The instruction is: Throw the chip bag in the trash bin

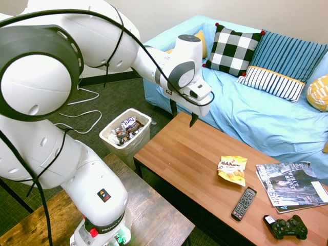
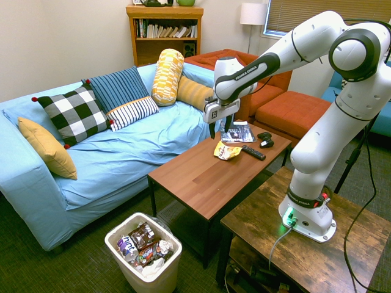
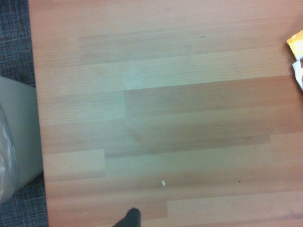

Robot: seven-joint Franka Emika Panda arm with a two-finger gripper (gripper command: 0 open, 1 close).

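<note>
A long light-blue fabric sofa [image 2: 122, 165] stands along the wall, bearing a black-and-white checked square cushion with red tassels [image 1: 233, 49], a blue pillow with dark stripes [image 2: 120, 91], a smaller white pillow with dark stripes [image 2: 133, 112] and a yellow-and-white patterned bolster [image 2: 167, 77]. The jointed white robot arm with grey trim [image 2: 327, 131] reaches out over the rectangular reddish-brown wooden coffee table [image 1: 177, 154] in front of the sofa. Near one end of that table, just beyond its edge, stands the white rectangular plastic trash bin with a thin liner [image 2: 148, 278], holding crumpled wrappers and other litter [image 1: 128, 129]. Towards the table's other end lie glossy magazines [image 1: 294, 184], with the small crinkly yellow-and-white chip bag [image 1: 232, 170] near them, flat on the wood. The black game controller [image 1: 286, 227] sits near the magazines too, and the slim dark remote control [image 1: 244, 203] lies between it and the chip bag. The white gripper with two dark fingers [image 1: 183, 114] hangs above the tabletop, its fingers spread wide and nothing between them, well apart from the chip bag. The wrist view shows bare wood grain, with a corner of the bag at one edge and the bin's side at the opposite one.
</note>
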